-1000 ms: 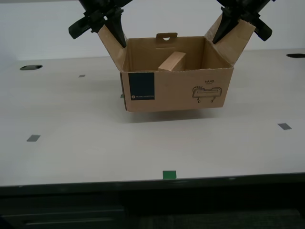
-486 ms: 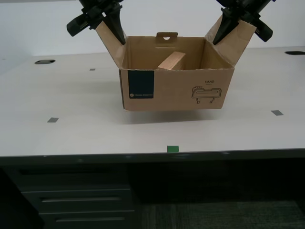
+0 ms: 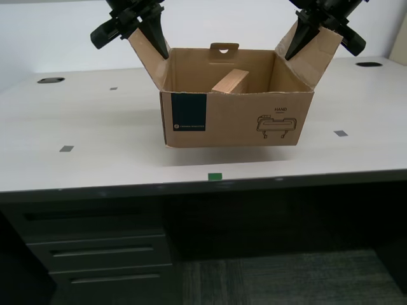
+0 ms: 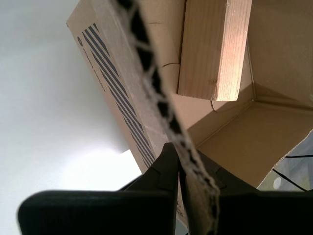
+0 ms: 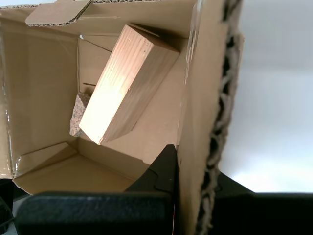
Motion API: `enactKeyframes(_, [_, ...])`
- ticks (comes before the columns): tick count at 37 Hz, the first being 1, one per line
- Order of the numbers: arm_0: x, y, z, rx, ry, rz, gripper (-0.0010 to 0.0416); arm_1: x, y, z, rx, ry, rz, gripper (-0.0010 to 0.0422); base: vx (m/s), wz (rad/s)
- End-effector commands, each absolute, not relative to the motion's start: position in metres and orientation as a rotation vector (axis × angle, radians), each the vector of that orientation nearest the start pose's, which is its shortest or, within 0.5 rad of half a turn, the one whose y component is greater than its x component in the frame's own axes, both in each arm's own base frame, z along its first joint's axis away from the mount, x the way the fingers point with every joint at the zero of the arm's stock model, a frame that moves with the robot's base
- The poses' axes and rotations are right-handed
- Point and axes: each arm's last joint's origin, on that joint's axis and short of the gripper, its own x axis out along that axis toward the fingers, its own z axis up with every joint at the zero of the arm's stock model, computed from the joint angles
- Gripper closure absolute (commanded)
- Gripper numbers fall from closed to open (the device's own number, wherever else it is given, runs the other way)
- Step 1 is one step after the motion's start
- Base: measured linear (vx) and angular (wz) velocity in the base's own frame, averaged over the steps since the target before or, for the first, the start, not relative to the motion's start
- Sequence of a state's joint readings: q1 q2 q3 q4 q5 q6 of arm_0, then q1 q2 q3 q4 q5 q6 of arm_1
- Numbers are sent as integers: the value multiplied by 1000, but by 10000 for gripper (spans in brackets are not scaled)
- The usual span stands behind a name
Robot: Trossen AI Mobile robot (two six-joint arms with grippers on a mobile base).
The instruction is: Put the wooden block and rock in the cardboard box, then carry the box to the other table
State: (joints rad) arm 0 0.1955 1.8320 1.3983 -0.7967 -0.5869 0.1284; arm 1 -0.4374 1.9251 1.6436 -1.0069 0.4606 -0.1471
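- cardboard box (image 3: pixel 235 117) hangs between two black arms in the exterior view, held by its two side flaps, which splay outward
- box bottom looks clear of the pale tabletop (image 3: pixel 95 127), with a shadow right under it
- one arm (image 3: pixel 137 22) pinches the flap on the exterior view's left, and another arm (image 3: pixel 318 22) pinches the flap on the exterior view's right; can't tell from the wrist views which one is first or second
- my first gripper (image 5: pixel 193 166): jaws clamped on a corrugated flap edge, cardboard sandwiched between the black fingers
- my second gripper (image 4: pixel 188 161): jaws clamped the same way on a flap edge, blue stripes printed on the outer face of that wall
- wooden block (image 3: pixel 230 81) is inside the box, tilted, one end propped up against a wall, its top corner showing above the front wall in the exterior view
- in the first wrist view the block leans diagonally across the box floor
- rock (image 5: pixel 78 115) is inside the box too, low down, touching the block's lower end and mostly hidden behind it; not visible in the exterior view
- box front has a dark blue label (image 3: pixel 189 113) toward the exterior view's left and a line drawing (image 3: pixel 276 124) toward its right
- handle tab (image 3: pixel 223 49) stands up on the back wall
- grey tape squares (image 3: pixel 66 149) lie on the table, and a green tape mark (image 3: pixel 215 176) sits at its near edge
- dark drawers (image 3: pixel 102 254) sit under the table
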Motion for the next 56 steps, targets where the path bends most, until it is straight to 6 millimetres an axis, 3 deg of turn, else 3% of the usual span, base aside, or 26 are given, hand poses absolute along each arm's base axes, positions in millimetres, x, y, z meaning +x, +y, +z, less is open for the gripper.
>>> enactKeyframes(1, [356,88,224,363,1277,621,406,347,-178,251,-144,1378,-705,413,-154,9])
enactKeyframes(27, [353,92,223,366,1310,620,407,345,-178,249,-106,1378,-732,413,-125,166])
enactKeyframes(56, [351,93,222,372,1327,615,407,345,-178,249,-121,1386,-719,413,-49,289])
